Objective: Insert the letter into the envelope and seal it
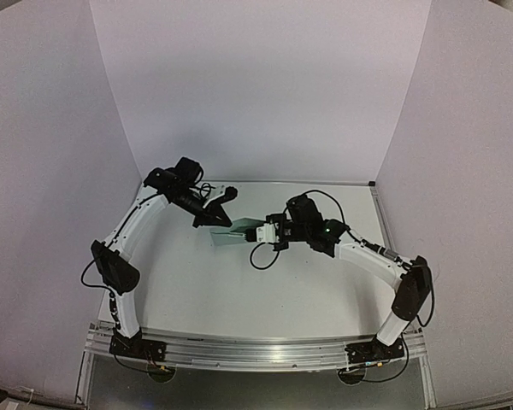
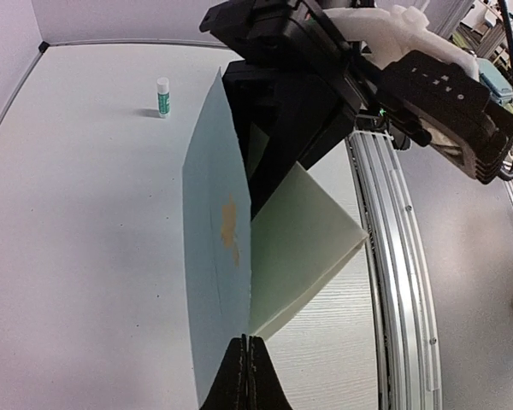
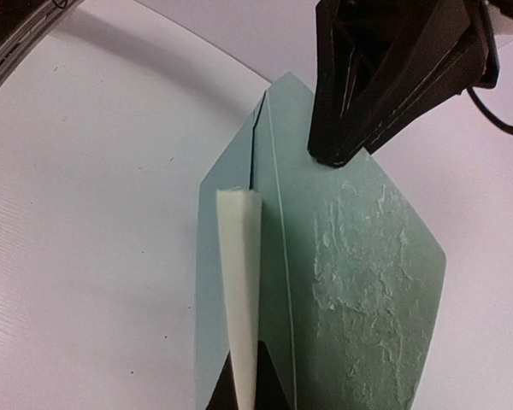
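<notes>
The teal envelope [image 1: 238, 232] is held up on edge over the middle of the table [image 2: 85, 256], between both arms. The left gripper [image 2: 247, 359] is clamped tight on one edge of its body, and the right gripper [image 3: 243, 380] is pinched onto the cream-white folded letter, at the envelope's opening. I can still see the letter, so it's not fully inside yet, and the pocket's contents don't show. Getting the letter all the way in, then sealing, is what's left; a glue stick [image 2: 162, 96] stands upright toward the table's far right corner
</notes>
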You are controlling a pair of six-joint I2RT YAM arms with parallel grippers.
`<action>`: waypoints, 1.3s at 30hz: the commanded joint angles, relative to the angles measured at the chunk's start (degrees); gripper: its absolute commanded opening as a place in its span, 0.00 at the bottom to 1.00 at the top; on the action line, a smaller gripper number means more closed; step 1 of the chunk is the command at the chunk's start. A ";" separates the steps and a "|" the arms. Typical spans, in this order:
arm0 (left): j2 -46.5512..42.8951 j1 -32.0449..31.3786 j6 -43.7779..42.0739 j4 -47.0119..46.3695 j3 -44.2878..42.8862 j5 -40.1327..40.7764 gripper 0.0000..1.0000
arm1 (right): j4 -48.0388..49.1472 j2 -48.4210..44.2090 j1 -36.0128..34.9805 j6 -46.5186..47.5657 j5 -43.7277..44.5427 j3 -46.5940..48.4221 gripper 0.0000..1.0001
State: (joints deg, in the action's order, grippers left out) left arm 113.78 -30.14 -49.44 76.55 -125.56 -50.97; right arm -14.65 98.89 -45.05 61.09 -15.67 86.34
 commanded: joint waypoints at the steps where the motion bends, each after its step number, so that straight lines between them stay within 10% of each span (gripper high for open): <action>1: -0.33 -1.34 2.59 20.02 -1.44 -0.92 0.00 | -6.53 3.41 0.31 -8.30 2.81 5.70 0.00; 20: -0.91 -1.21 7.49 14.54 1.53 -1.21 0.00 | 6.66 1.32 1.08 -35.11 10.17 1.51 0.00; 39: -1.20 -0.68 12.75 10.36 -0.83 -1.86 0.00 | 9.71 -1.69 1.12 -32.23 19.18 -6.04 0.00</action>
State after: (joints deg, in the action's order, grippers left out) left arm 113.80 -30.96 -38.15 74.62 -123.95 -49.80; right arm -3.91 98.70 -45.07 28.50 -4.57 81.17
